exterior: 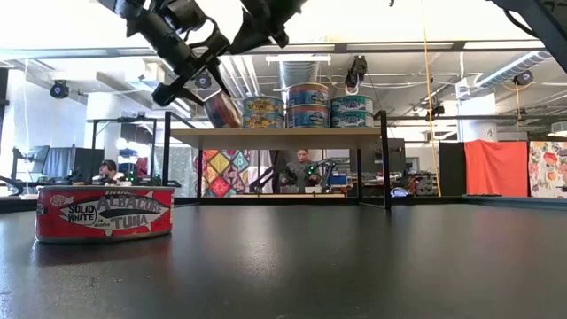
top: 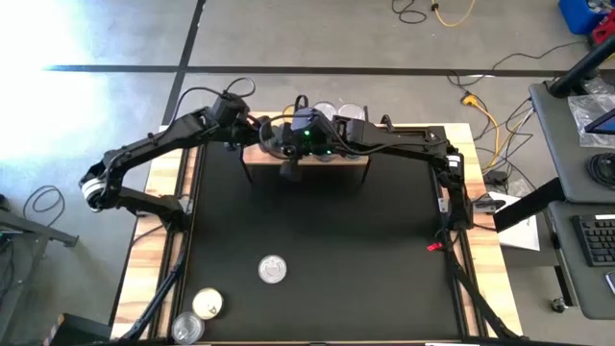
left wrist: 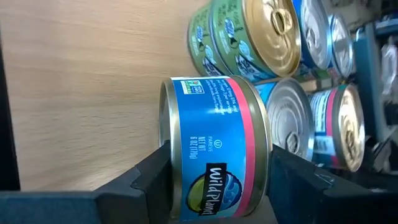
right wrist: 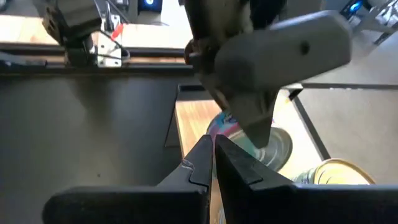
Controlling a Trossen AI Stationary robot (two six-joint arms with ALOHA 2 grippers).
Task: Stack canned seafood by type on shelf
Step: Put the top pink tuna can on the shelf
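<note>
Canned seafood is going onto the shelf [exterior: 275, 134] one tin at a time, and the left end effector [left wrist: 214, 180] is pinching a blue Wild Planet tin [left wrist: 214, 146] between its two dark fingers, gripped across the lid and base so the label faces the wrist camera. Seen from table height, that tin [exterior: 221, 110] is hanging tilted just over the shelf's left end, with bare light wood under it. Placing it well appears to call for levelling the tin first, bringing it down flat onto the board or squarely onto a matching can, and spreading the fingers only once it is resting, since a tilted release could send it rolling off the edge. Just beside it, toward the right, stacks of tins [exterior: 308, 105] are already standing two high on the board, a gold-lidded green-label stack [left wrist: 249, 37] among them, so the approach is leaving little room for sideways drift. Directly above the shelf, the right end effector [right wrist: 213, 163] is hovering with its fingers pressed together, holding nothing. Down on the black counter [top: 317, 231], a red albacore tuna tin [exterior: 104, 213] is waiting well apart from both arms.
</note>
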